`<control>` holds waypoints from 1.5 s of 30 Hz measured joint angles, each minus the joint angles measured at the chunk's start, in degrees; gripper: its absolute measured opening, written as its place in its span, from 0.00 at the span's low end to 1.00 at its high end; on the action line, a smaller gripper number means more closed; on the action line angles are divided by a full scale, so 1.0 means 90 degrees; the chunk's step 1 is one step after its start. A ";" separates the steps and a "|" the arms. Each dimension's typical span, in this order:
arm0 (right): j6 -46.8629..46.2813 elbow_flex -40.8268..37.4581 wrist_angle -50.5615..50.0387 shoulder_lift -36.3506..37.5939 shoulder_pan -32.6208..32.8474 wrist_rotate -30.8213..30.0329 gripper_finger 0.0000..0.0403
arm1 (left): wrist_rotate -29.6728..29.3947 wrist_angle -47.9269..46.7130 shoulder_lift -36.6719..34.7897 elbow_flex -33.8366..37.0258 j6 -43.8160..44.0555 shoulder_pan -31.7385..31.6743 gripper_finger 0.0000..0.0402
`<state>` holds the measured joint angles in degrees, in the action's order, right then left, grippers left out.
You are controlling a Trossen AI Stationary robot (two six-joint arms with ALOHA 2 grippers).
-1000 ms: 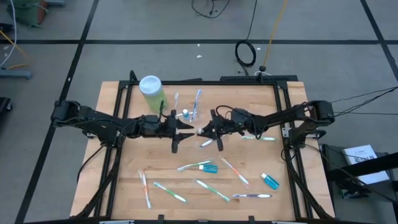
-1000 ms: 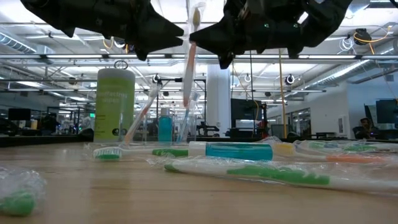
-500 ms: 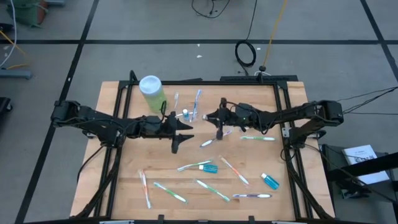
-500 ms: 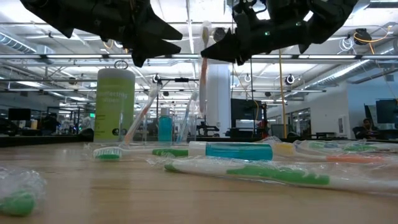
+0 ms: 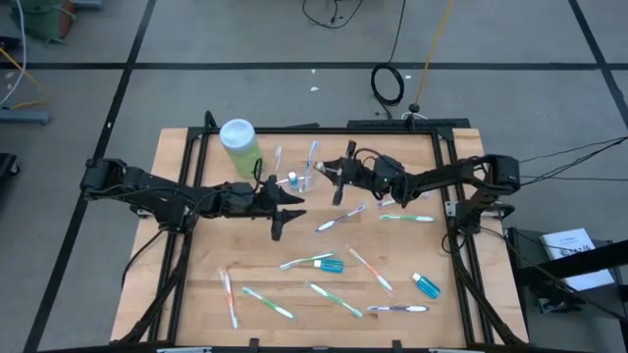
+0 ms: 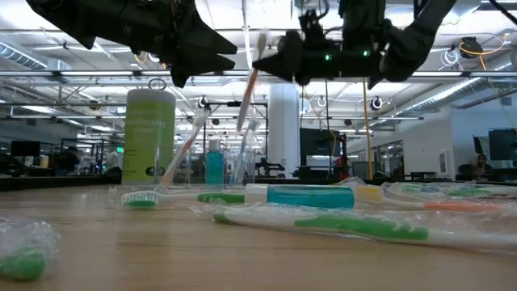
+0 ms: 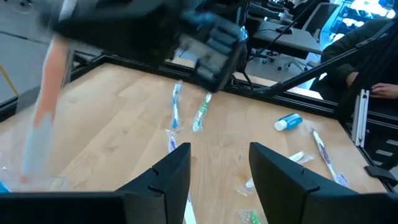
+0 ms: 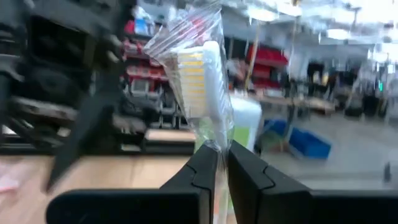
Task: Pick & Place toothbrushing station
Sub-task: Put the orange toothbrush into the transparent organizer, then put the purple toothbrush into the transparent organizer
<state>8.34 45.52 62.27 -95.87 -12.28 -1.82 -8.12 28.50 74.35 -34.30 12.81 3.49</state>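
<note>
While my left end effector (image 5: 287, 208) hangs spread, empty, left of centre, my right end effector (image 5: 332, 177) pinches a wrapped toothbrush (image 8: 200, 84), upper centre of the high view, just right of the clear cup (image 5: 303, 179) on the table (image 5: 196, 284).

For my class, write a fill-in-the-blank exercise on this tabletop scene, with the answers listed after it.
1. The right gripper is shut on a wrapped ____.
2. The light-green bottle has a ____ cap.
3. The left gripper holds nothing; its fingers are ____.
4. The clear cup stands between the bottle and the ____ gripper.

Missing words: toothbrush; white; open; right
</note>
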 joint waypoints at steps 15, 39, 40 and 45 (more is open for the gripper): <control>-0.1670 -0.0005 -0.0306 -0.0806 -0.0609 -0.0292 0.07 | 0.0002 -0.0016 0.0000 0.0000 0.0004 0.0000 0.41; -0.2081 -0.0005 -0.0552 -0.0732 -0.0725 -0.0307 0.37 | 0.0002 -0.0026 0.0000 0.0000 -0.0044 0.0001 0.41; -0.1911 -0.0005 -0.0582 -0.0666 -0.0726 -0.0317 0.38 | 0.0002 -0.0028 0.0000 0.0000 -0.0052 0.0000 0.41; -0.1320 -0.0005 -0.1985 0.0103 -0.0733 -0.0316 0.40 | 0.0002 -0.0028 0.0000 0.0000 -0.0059 0.0001 0.41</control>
<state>-3.54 45.47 44.41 -94.95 -18.87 -4.66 -8.10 28.25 74.35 -34.30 12.27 3.50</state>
